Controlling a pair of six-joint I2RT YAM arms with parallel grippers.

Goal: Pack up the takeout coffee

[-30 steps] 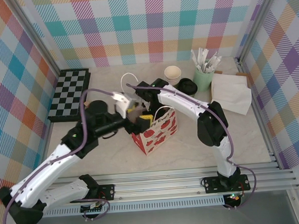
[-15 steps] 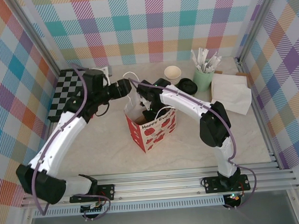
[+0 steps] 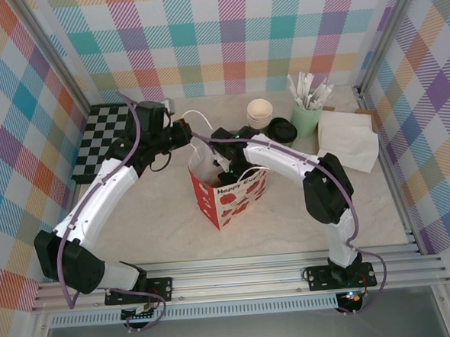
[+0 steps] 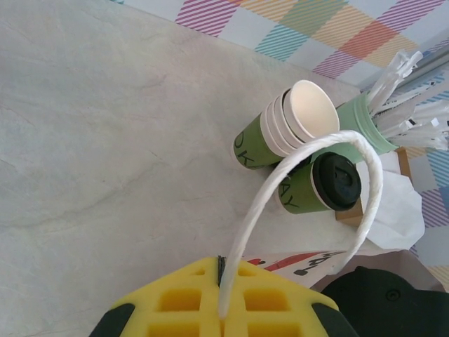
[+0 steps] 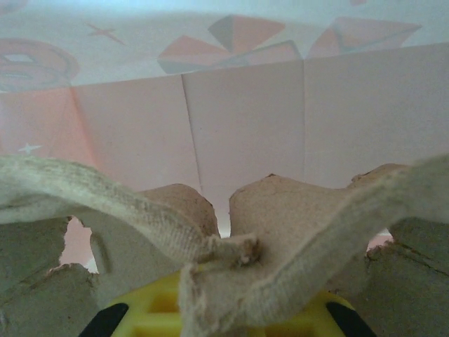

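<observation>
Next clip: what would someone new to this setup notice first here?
The red-and-white apple-print paper bag at the centre draws the eye, with both arms on it: the left gripper is shut on its white cord handle, and the right gripper reaches down inside it. Behind the bag, the black-lidded takeout coffee stands not yet packed, beside a stack of lidless cups.

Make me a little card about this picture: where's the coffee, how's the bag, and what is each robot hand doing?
coffee: on the table, beside the cup stack, not yet packed
bag: red, upright, open on top
left gripper: shut on the bag's white handle
right gripper: down inside the bag, shut on a cardboard carrier
</observation>
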